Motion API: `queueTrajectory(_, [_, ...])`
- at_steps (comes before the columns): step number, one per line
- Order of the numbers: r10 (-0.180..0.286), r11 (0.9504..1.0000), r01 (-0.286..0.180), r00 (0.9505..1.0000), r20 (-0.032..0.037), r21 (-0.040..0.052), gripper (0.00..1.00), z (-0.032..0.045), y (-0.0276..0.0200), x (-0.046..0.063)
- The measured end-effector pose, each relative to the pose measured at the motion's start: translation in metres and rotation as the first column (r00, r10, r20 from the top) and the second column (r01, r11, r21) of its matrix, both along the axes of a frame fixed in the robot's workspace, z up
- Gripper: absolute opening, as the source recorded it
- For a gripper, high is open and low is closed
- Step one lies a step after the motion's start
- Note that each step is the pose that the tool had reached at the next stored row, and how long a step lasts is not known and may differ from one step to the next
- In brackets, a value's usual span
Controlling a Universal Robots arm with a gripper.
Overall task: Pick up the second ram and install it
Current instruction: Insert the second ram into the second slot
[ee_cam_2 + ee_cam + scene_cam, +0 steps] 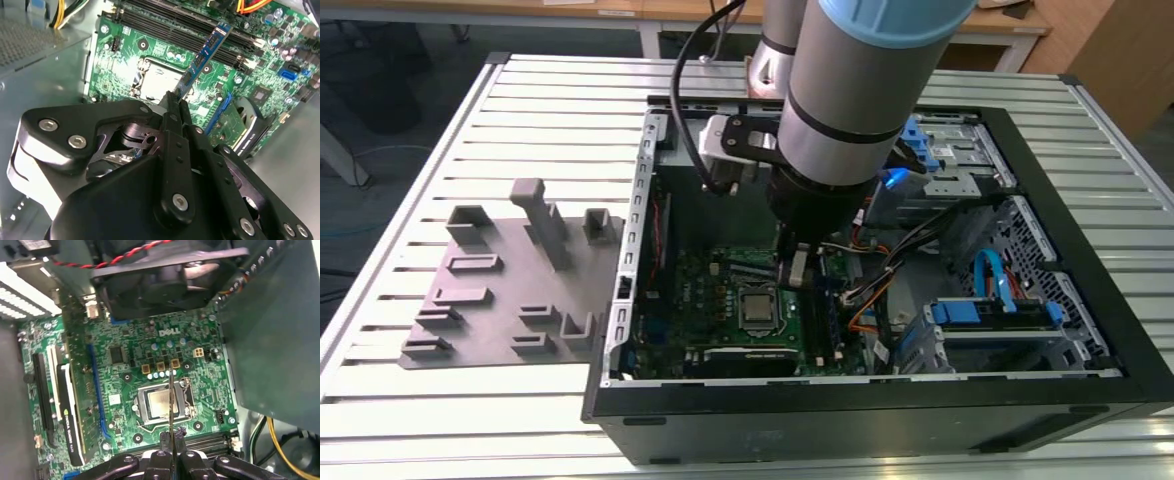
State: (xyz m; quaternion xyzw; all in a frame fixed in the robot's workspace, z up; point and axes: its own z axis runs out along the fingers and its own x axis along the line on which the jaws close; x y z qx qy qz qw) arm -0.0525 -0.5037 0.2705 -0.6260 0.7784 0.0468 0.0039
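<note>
My gripper (797, 272) is inside the open computer case, a little above the green motherboard (720, 290), and is shut on the second ram. In the second wrist view the ram (202, 59) is a long thin stick with small dark chips. It juts out from between the fingertips of the gripper (176, 100) towards the black memory slots (185, 30). In the first wrist view the ram (170, 395) shows edge-on as a thin line rising from the gripper (171, 436) across the silver processor (161, 404). I cannot tell whether it touches a slot.
The black case (854, 410) walls in the board on all sides. A grey fixture plate (507, 290) with tall posts lies on the slatted table at the exterior view's left. A black fan (165, 275), an expansion card (70, 405), loose cables (867, 295) and blue drive bays (994, 310) crowd the board.
</note>
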Motion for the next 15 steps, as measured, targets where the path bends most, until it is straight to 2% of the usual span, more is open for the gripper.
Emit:
queueTrajectory(7, [-0.085, 0.9964, 0.085, 0.9964, 0.0, 0.0, 0.11, -0.0001, 0.0, 0.0])
queueTrajectory(15, [-0.166, 0.9861, 0.166, 0.9861, 0.0, 0.0, 0.11, -0.0001, 0.0, 0.0])
